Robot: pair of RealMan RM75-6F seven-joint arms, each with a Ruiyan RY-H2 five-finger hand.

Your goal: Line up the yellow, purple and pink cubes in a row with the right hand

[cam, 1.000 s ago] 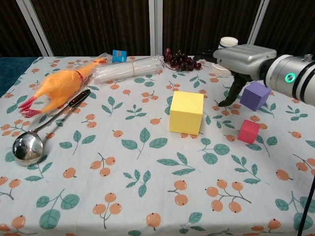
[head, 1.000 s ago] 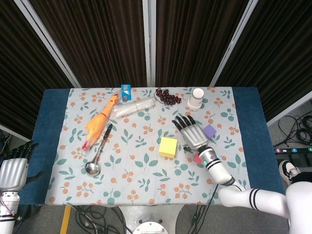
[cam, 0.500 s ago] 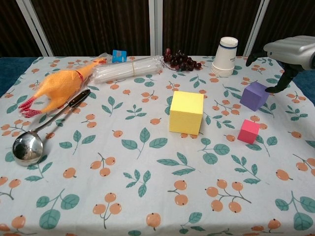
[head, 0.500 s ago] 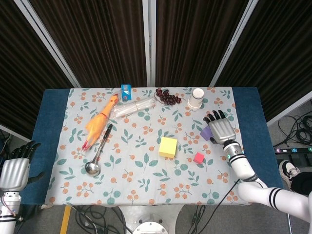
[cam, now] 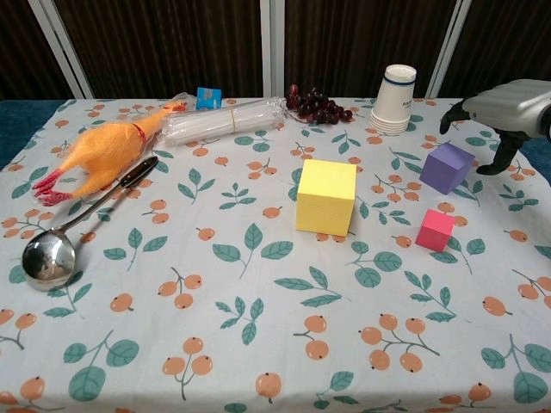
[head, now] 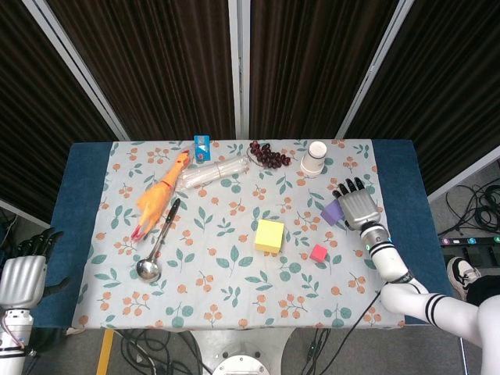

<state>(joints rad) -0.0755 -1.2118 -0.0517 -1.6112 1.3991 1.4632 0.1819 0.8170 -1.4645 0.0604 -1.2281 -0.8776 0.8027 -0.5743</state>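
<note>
Since the earlier frames, the right hand (head: pixel 358 208) is shown withdrawn from above the pink cube (cam: pixel 435 230) to the right edge of the table, just right of the purple cube (cam: pixel 446 167); its fingers are spread and nothing is held. The cubes are unmoved. Nearest, at the lower left off the table, the left hand (head: pixel 21 273) is seen with fingers loosely apart and empty. On the floral tablecloth (cam: pixel 258 344), the spoon (cam: pixel 60 245) lies near left. The pink cube sits right of centre, with the yellow cube (cam: pixel 326 196) to its left and slightly farther, apart from it. The purple cube lies farther right, apart from both. The rubber chicken (cam: pixel 99 153) rests at the left. Farthest, a bundle of clear tubes (cam: pixel 219 120), a small blue box (cam: pixel 207 95), grapes (cam: pixel 318 107) and stacked paper cups (cam: pixel 395 98) are ranged along the back.
</note>
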